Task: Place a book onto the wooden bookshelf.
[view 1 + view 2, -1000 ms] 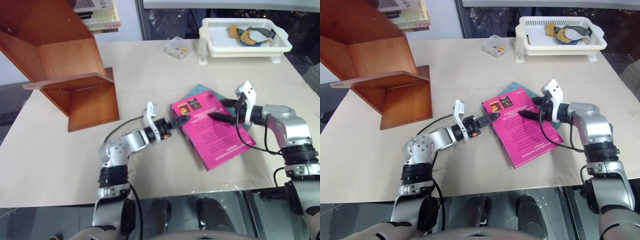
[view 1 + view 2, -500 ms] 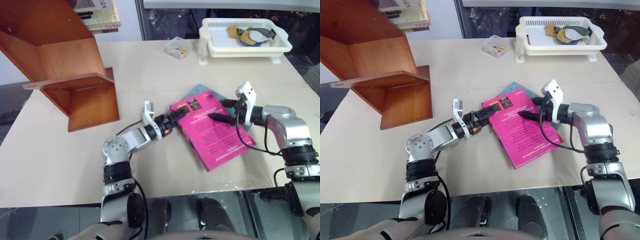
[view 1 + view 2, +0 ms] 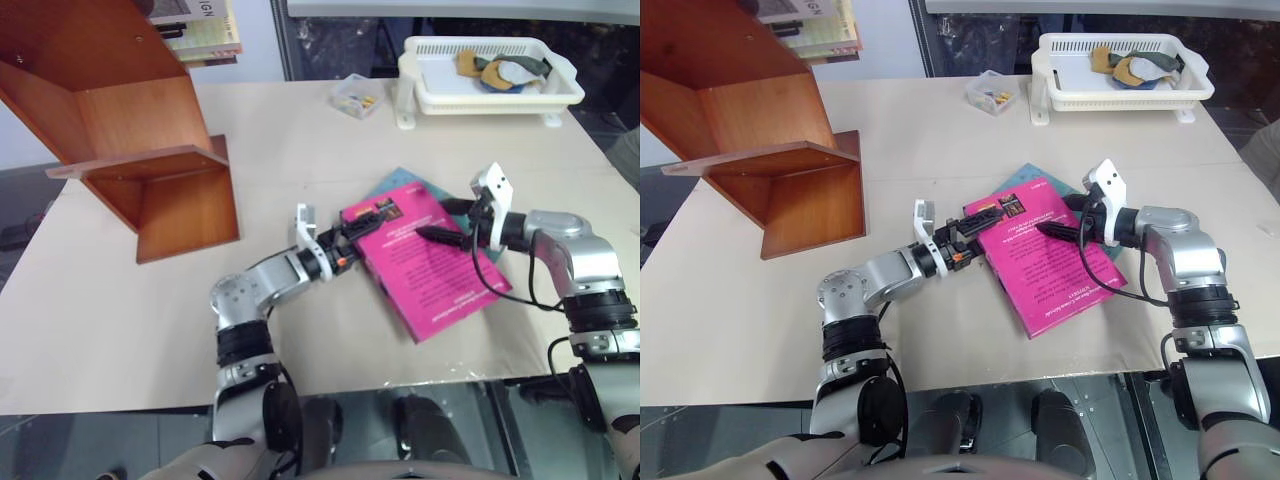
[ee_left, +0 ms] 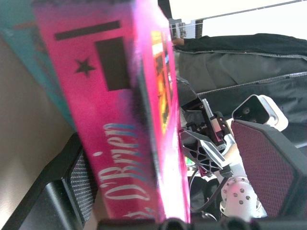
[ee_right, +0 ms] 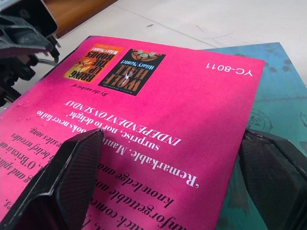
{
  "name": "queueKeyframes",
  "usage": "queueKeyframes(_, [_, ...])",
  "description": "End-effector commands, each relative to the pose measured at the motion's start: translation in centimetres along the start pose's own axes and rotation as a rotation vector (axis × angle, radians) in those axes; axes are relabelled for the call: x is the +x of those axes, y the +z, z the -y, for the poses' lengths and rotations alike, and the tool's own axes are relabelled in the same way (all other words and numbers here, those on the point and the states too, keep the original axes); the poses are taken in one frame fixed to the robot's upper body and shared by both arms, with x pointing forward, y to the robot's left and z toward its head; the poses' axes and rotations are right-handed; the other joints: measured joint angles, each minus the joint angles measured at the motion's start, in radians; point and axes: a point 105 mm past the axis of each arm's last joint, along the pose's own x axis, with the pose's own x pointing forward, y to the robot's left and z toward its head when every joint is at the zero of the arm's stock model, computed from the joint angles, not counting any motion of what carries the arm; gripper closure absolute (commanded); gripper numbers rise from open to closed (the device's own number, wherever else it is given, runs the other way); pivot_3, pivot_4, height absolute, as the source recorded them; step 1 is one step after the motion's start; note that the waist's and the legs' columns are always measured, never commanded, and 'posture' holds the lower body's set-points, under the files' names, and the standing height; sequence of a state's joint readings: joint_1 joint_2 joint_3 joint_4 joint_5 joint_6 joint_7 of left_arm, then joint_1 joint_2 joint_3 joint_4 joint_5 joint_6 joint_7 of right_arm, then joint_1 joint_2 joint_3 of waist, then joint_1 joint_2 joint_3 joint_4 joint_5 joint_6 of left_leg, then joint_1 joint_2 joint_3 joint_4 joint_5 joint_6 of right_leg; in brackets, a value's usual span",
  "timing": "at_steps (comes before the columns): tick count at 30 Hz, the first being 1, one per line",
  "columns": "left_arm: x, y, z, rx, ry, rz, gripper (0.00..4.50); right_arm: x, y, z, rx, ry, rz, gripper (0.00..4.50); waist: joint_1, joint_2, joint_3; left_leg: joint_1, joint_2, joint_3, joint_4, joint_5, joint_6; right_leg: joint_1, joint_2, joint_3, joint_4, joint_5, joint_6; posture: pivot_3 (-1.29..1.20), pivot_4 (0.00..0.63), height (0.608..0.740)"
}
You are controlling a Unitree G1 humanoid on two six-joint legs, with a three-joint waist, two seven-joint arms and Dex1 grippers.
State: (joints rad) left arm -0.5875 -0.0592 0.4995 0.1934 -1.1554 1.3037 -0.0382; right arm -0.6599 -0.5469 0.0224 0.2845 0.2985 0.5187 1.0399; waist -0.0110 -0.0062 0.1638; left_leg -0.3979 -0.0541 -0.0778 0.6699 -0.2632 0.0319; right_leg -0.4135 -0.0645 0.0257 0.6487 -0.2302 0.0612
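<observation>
Left wrist view: the book's (image 4: 120, 143) pink spine stands between the left gripper's (image 3: 352, 236) spread fingers (image 4: 261, 167); lettering is blurred, and contact cannot be told.
Book position: lying back-up on the table (image 3: 300, 130), over a teal book (image 3: 400, 181) mostly hidden beneath it.
Right gripper (image 3: 440, 234): jaws spread, hovering over the cover; touching or not is unclear.
Wooden bookshelf (image 3: 120, 120): well apart at the table's far left, its top cut off.
Basket tray (image 3: 490, 90): contents hard to make out.
</observation>
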Motion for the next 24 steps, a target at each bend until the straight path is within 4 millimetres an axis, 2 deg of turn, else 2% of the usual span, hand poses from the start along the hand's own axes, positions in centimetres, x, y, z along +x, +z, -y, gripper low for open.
queueKeyframes(1, [0.4, -0.3, 1.1, -0.004, -0.051, -0.017, 0.04, -0.2, -0.2, 0.1, -0.006, -0.003, -0.012, 0.01, 0.0, 0.0, 0.0, 0.0, 0.0, 0.0, 0.0, 0.0, 0.0, 0.0, 0.0, 0.0, 0.0, 0.0, 0.0, 0.0, 0.15, 0.74])
queueKeyframes(2, [0.4, -0.3, 1.1, -0.007, -0.053, -0.017, 0.54, -0.2, -0.2, 0.1, -0.007, -0.004, -0.011, 0.0, 0.0, 0.0, 0.0, 0.0, 0.0, 0.0, 0.0, 0.0, 0.0, 0.0, 0.0, 0.0, 0.0, 0.0, 0.0, 0.0, 0.15, 0.74])
queueKeyframes(3, [0.5, -0.3, 1.1, -0.01, -0.053, -0.017, 0.74, -0.2, -0.2, 0.1, -0.007, -0.005, -0.011, 0.0, 0.0, 0.0, 0.0, 0.0, 0.0, 0.0, 0.0, 0.0, 0.0, 0.0, 0.0, 0.0, 0.0, 0.0, 0.0, 0.0, 0.15, 0.74])
queueKeyframes(5, [0.5, -0.5, 1.0, -0.009, -0.048, -0.024, 1.51, -0.2, -0.1, 0.1, -0.006, -0.005, -0.01, 0.0, 0.0, 0.0, 0.0, 0.0, 0.0, 0.0, 0.0, 0.0, 0.0, 0.0, 0.0, 0.0, 0.0, 0.0, 0.0, 0.0, 0.15, 0.74])
queueKeyframes(7, [0.6, -0.7, 0.8, -0.01, -0.034, -0.031, 2.56, -0.2, -0.1, 0.1, -0.005, -0.003, -0.009, 0.0, 0.0, 0.0, 0.0, 0.0, 0.0, 0.0, 0.0, 0.0, 0.0, 0.0, 0.0, 0.0, 0.0, 0.0, 0.0, 0.0, 0.15, 0.74])
queueKeyframes(9, [0.6, -0.7, 0.7, -0.013, -0.029, -0.032, 3.24, -0.2, 0.0, 0.0, -0.003, -0.002, -0.004, 0.0, 0.0, 0.0, 0.0, 0.0, 0.0, 0.0, 0.0, 0.0, 0.0, 0.0, 0.0, 0.0, 0.0, 0.0, 0.0, 0.0, 0.15, 0.74])
queueKeyframes(15, [0.5, -0.6, 0.6, -0.024, -0.026, -0.028, 3.24, -0.6, 1.2, -0.1, -0.002, 0.003, 0.052, 0.0, 0.0, 0.0, 0.0, 0.0, 0.0, 0.0, 0.0, 0.0, 0.0, 0.0, 0.0, 0.0, 0.0, 0.0, 0.0, 0.0, 0.15, 0.74])
queueKeyframes(18, [0.5, -0.5, 0.5, -0.031, -0.025, -0.018, 3.24, -1.6, 2.4, -0.4, 0.0, 0.026, 0.103, 0.0, 0.001, 0.0, 0.0, 0.0, 0.0, 0.0, 0.0, 0.0, 0.0, 0.0, 0.0, 0.0, 0.0, 0.0, 0.0, 0.0, 0.15, 0.74])
queueKeyframes(22, [0.5, -0.4, 0.6, -0.03, -0.031, -0.012, 3.24, -4.6, 4.2, -2.4, -0.002, 0.136, 0.194, 0.0, 0.01, 0.0, 0.0, -0.001, -0.001, 0.0, 0.0, 0.0, 0.0, 0.0, -0.001, 0.0, 0.0, 0.0, 0.0, 0.0, 0.15, 0.74])
queueKeyframes(24, [0.5, -0.4, 0.7, -0.033, -0.039, -0.01, 3.24, -6.6, 4.2, -3.9, -0.013, 0.203, 0.195, 0.0, 0.016, 0.0, 0.0, -0.001, -0.001, -0.001, 0.0, 0.0, 0.0, 0.0, -0.001, -0.001, -0.001, 0.0, 0.0, 0.0, 0.15, 0.74])
